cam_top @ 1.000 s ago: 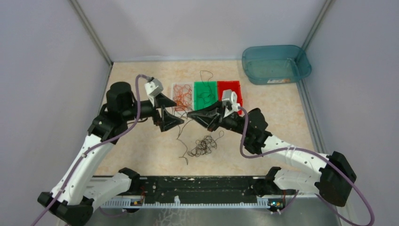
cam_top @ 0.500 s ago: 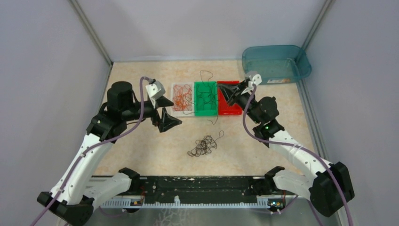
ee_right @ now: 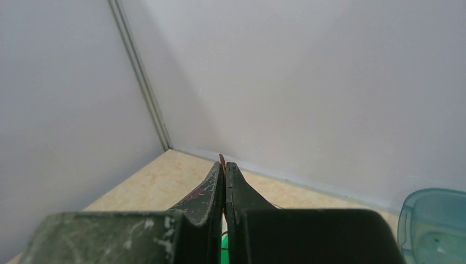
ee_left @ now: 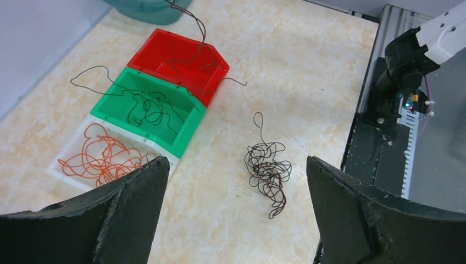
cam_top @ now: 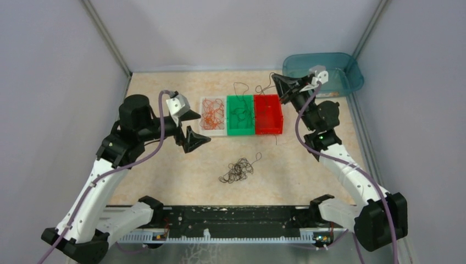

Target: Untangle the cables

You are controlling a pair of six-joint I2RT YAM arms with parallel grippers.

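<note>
The right gripper [cam_top: 276,81] is pinched on one dark cable [ee_left: 204,34] trailing toward six o'clock across the red bin [cam_top: 269,130]. The tangle [cam_top: 237,170] lies at five o'clock from the nearer left gripper [cam_top: 198,127], spread wide and empty.

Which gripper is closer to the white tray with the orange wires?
Left. The left gripper is open just beside the white tray; the right gripper is beyond the red bin.

Glossy plastic red bin [cam_top: 269,130], smooth marble-patterned table [cam_top: 165,170] (right fingers [ee_right: 200,206] matt black, scuffed).
</note>
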